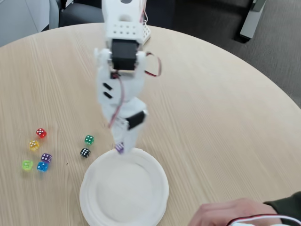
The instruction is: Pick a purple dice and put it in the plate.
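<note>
Presently, the white two-finger gripper (pixel 120 147) is clamping the tiny translucent purple dice (pixel 119 148), holding it at the far rim of the round white paper plate (pixel 155 197).

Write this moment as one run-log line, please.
tool: shut on small translucent purple dice | position: over far rim of round white paper plate | dice not yet released

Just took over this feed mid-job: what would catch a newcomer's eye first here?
The white arm reaches down the middle of the fixed view, its pincer shut on the purple dice right over the far rim of the plate. Left of the plate, a scatter of coloured dice lies on the round wooden table. A person's hand rests at the bottom right corner.
</note>
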Action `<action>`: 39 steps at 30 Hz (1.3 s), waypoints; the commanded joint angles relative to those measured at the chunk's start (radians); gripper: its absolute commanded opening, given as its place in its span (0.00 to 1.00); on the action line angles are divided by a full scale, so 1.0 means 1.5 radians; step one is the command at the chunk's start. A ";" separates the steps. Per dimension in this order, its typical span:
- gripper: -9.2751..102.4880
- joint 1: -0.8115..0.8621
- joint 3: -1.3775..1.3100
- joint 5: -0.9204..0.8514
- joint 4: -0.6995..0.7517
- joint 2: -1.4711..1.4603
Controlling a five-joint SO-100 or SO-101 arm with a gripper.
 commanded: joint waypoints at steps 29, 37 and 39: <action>0.08 -0.069 0.009 0.100 0.233 0.366; 0.08 -0.105 0.316 0.041 0.200 0.670; 0.08 -0.107 0.432 0.004 0.150 0.750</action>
